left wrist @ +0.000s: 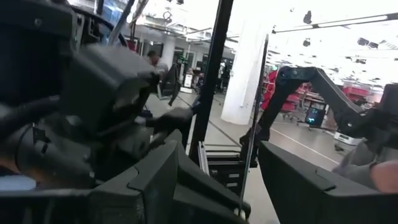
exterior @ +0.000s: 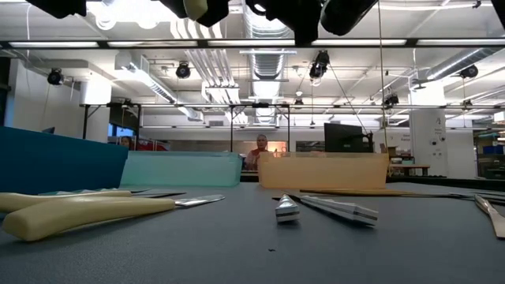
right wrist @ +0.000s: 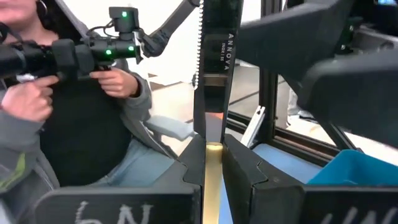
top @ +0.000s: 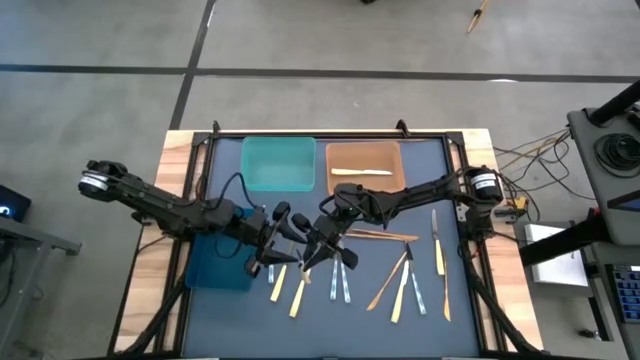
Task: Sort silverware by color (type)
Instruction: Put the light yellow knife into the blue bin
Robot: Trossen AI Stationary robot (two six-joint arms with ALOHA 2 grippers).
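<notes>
The right end effector [right wrist: 213, 163] clamps a pale yellow-handled knife [right wrist: 212, 180] mid-worktop; the left end effector [left wrist: 217, 180] stands apart, empty.

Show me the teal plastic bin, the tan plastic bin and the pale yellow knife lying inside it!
teal plastic bin [top: 277, 163]: high view, bare floor.
tan plastic bin [top: 364, 155]: high view, bare floor.
pale yellow knife [top: 361, 172]: high view, middle of its length.
</notes>
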